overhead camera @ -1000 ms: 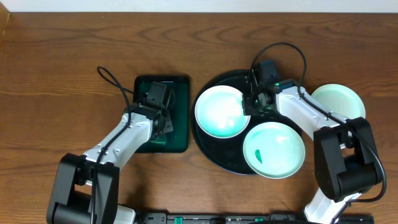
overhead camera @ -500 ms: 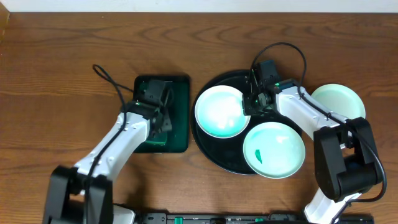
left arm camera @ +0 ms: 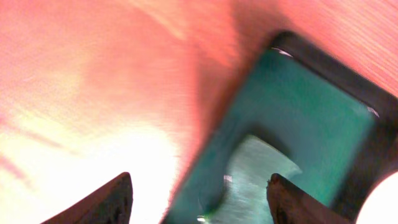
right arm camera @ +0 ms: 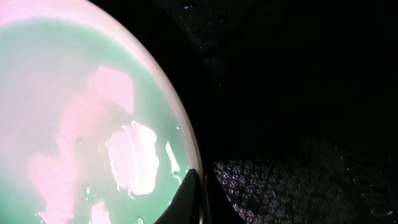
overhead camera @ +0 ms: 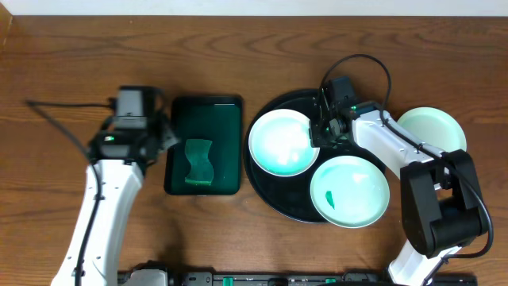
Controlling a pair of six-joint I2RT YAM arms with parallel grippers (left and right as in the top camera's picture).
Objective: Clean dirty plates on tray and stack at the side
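overhead, three plates (overhead camera: 279, 141), one tray (overhead camera: 280, 195)

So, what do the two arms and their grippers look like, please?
The left arm and right arm have white shells with black joints. Each wrist is a black block with a small green light and a loose black cable. The fingers are dark and tapered.

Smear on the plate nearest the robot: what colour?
Green; the smear on that plate shows best in the overhead view.
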